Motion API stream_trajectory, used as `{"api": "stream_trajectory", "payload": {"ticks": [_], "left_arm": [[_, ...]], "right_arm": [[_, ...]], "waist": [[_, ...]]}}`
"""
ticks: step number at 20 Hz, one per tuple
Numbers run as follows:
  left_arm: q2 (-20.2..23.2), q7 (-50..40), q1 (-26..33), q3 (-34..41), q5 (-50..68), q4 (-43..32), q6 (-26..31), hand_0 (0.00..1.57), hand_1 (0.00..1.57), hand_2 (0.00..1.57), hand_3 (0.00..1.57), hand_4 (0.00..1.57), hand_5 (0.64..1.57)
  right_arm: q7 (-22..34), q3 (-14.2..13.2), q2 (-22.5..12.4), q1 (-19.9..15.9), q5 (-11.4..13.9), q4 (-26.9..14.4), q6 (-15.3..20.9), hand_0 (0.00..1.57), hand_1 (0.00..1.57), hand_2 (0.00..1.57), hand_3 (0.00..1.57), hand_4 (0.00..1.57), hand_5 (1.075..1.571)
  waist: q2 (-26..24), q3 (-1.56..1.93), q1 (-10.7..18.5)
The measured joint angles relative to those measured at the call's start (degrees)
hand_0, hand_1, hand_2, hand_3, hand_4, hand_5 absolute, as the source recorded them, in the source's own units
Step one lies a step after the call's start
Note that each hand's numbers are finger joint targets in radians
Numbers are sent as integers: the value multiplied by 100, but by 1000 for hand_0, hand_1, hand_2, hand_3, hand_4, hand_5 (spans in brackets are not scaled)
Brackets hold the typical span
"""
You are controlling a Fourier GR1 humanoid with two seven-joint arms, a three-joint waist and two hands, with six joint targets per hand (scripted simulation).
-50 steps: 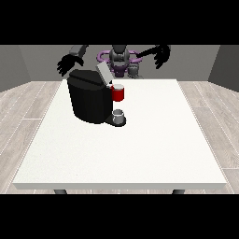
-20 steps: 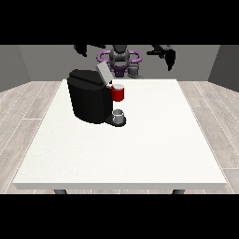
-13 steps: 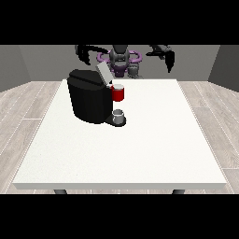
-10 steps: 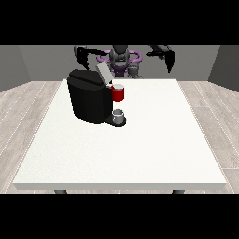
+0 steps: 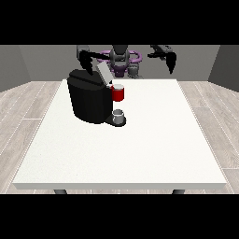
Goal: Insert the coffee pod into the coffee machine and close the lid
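Lowered hand (image 5: 85, 60) hangs above coffee machine (image 5: 88, 97).

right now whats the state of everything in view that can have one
coffee machine: upright on the table, lid raised
hand at the view's left: above the machine, holding nothing
hand at the view's right: raised, holding nothing
grey thing: on the machine's base

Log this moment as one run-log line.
lid: raised | coffee machine: on table | both robot hands: above table's far edge, holding nothing
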State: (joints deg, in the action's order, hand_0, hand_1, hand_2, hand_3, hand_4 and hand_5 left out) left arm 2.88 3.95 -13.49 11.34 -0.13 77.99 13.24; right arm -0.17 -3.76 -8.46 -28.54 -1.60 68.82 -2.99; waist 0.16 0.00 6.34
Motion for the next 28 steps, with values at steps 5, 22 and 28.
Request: {"api": "stream_trajectory", "payload": {"ticks": [5, 22, 28], "left_arm": [[156, 12, -68, 31, 114, 4, -35, 0, 0, 0, 0, 0, 1571], [331, -7, -188, -87, 184, 24, -219, 0, 0, 0, 0, 192, 1571], [383, 142, -113, -74, 213, -145, -179, 0, 0, 0, 0, 181, 1571]], "right_arm": [[-42, -8, -21, -356, 89, -234, -68, 0, 0, 0, 0, 0, 1571], [-452, -92, 16, -1000, 337, -888, 40, 0, 0, 0, 0, 182, 1571], [-87, -31, 89, -1219, 388, -929, 126, 0, 0, 0, 0, 61, 1571]], "waist": [[162, -1, -36], [346, -8, 62], [330, 20, 53]]}}
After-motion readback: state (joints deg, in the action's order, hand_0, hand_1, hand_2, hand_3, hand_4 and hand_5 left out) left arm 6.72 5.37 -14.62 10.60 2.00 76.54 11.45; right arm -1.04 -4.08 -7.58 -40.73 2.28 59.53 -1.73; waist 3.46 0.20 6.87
